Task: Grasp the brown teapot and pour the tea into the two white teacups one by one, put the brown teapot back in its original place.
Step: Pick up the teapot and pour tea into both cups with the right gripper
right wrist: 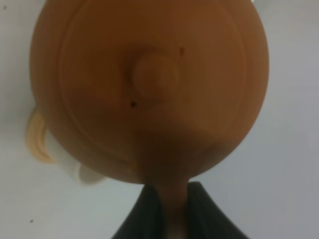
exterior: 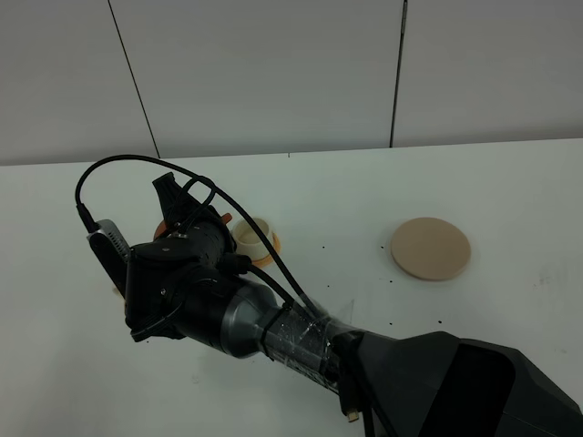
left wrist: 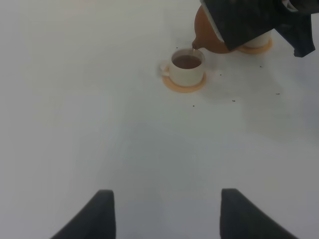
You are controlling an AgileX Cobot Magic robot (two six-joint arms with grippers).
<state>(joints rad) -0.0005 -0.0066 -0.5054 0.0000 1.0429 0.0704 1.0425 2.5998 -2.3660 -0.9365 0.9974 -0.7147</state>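
Note:
My right gripper (exterior: 182, 214) reaches across to the left and is shut on the straight handle of the brown teapot (right wrist: 149, 89). In the left wrist view the teapot (left wrist: 208, 36) is tilted, with its spout at the rim of the near white teacup (left wrist: 188, 69). That cup holds dark tea (left wrist: 187, 61) and stands on its orange saucer (left wrist: 184, 87). The second white teacup (exterior: 254, 235) stands on its saucer just beside the teapot and is partly hidden in the left wrist view (left wrist: 258, 42). The beige coaster (exterior: 430, 248) lies bare at the right. My left gripper (left wrist: 167, 219) is open and empty, well short of the cups.
The right arm (exterior: 301, 337) runs from the lower right across the table's front and hides the cup being filled in the exterior view. Small dark specks (left wrist: 233, 100) dot the white table (exterior: 510, 191) around the cups and coaster.

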